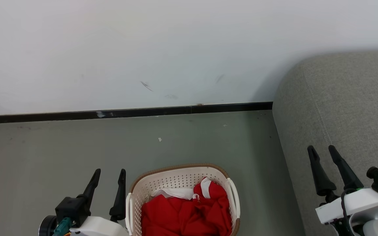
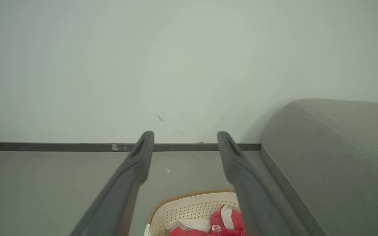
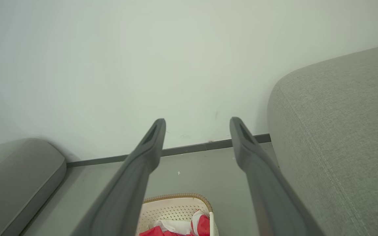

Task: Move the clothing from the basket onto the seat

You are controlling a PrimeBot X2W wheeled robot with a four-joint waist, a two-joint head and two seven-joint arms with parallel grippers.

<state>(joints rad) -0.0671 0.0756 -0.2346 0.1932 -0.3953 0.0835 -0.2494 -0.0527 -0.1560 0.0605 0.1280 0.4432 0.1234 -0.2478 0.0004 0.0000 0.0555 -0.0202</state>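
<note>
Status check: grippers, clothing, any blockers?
Left gripper open, empty, left of basket. Right gripper open, empty, by the seat. Clothing piled in basket, untouched. No obstacle seen between basket and seat.

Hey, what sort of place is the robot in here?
Probably a living room, or a test room set up like one: a grey sofa stands by a bare white wall, and a laundry basket of red clothes sits on the plain floor beside it.
</note>
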